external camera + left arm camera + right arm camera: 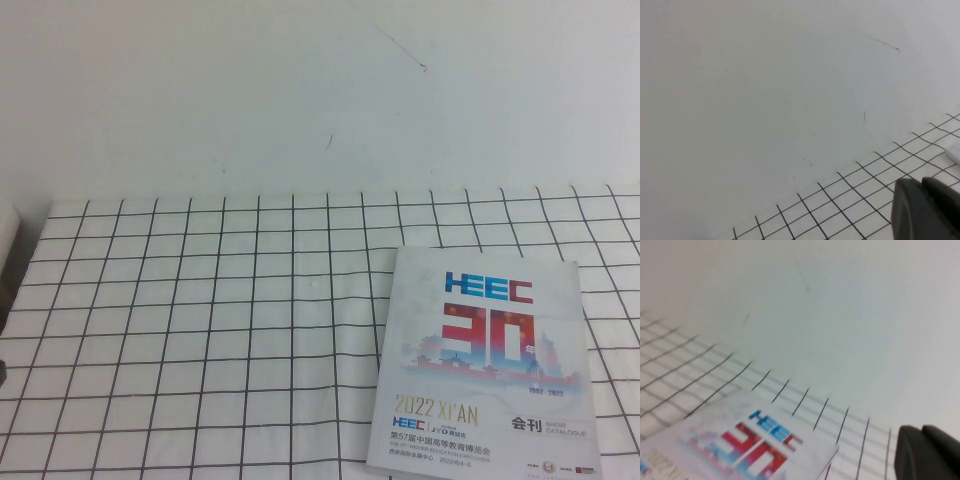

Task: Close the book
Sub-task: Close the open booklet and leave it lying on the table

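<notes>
The left pincer (926, 207) and right pincer (926, 452) are held outside the high view, grip not discernible, presumably parked because the book (487, 365) lies shut, cover up, lower right on the worktop (200, 330).

White cloth (200, 300), black grid — pale book (485, 370) printed blue, red and gold.

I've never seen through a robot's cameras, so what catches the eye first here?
The book, lying closed with its bright HEEC 30 cover up, on the near right of the checked cloth. Behind stands a bare white wall. Of the robot, only dark tips show: the left end effector above the cloth, the right end effector off to the right of the book.
</notes>
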Controlling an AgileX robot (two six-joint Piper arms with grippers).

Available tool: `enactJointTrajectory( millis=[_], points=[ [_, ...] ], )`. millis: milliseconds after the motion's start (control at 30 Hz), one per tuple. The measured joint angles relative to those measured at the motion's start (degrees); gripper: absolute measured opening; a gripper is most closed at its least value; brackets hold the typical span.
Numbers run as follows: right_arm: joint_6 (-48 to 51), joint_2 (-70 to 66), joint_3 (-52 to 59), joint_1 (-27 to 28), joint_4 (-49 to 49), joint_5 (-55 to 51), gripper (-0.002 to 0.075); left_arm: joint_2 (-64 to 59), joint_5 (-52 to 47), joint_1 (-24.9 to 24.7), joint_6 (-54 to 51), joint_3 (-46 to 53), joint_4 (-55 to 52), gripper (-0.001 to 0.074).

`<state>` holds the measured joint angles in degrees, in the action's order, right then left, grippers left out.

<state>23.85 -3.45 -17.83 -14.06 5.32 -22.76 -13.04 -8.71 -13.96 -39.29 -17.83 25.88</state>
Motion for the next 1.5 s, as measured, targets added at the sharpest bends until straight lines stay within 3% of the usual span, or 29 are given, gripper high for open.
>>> enactJointTrajectory(
  millis=[233,1067,1200,1400,1500],
  points=[
    [1.7,1.8,1.4,0.0,-0.8,6.7,-0.0003,3.7,3.5,0.0,0.0,5.0,0.1,-0.0001],
    [1.8,1.8,5.7,0.0,-0.5,-2.3,-0.0003,3.7,2.4,0.0,0.5,5.2,0.5,-0.0001],
    [1.8,1.8,5.7,0.0,-0.5,-2.8,-0.0003,3.7,9.5,0.1,0.5,7.4,0.5,-0.0001],
    [1.8,1.8,5.7,0.0,-0.4,-2.9,-0.0003,3.7,10.4,4.8,1.2,10.4,-2.7,-0.0002],
    [1.8,1.8,5.7,0.0,-0.4,-2.9,-0.0003,4.3,8.2,8.2,6.5,11.7,-6.8,-0.0002]
  ],
)
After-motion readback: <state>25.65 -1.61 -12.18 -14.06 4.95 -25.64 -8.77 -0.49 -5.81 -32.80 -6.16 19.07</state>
